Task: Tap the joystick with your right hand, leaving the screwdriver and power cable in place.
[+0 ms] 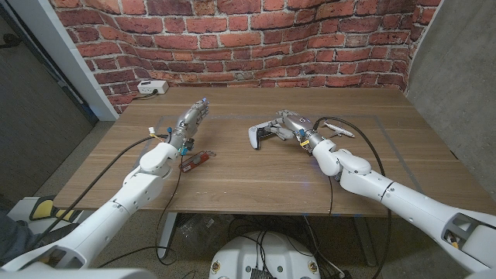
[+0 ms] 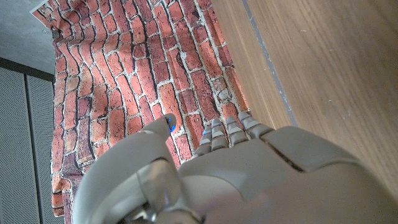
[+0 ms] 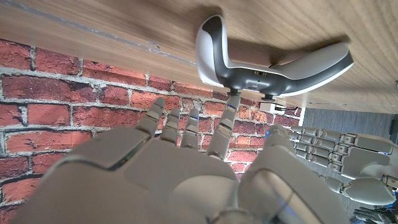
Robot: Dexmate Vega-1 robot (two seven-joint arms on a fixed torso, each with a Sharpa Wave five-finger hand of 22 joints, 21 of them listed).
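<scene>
We see the white-and-grey joystick (image 1: 260, 135) lying on the counter (image 1: 232, 174), left of a small white object; the red-handled screwdriver (image 1: 195, 160) lies farther left.

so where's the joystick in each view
head view: the joystick lies mid-table, just in front of the right hand.
right wrist view: it sits on the table beyond that hand's fingers, one fingertip at it.
left wrist view: not in it.
shared landmark: the brick wall.

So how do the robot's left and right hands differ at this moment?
The right hand reaches over the white joystick, a fingertip at its top side; the left hand stands apart from it, over bare table. Both have straight fingers and hold nothing.
</scene>
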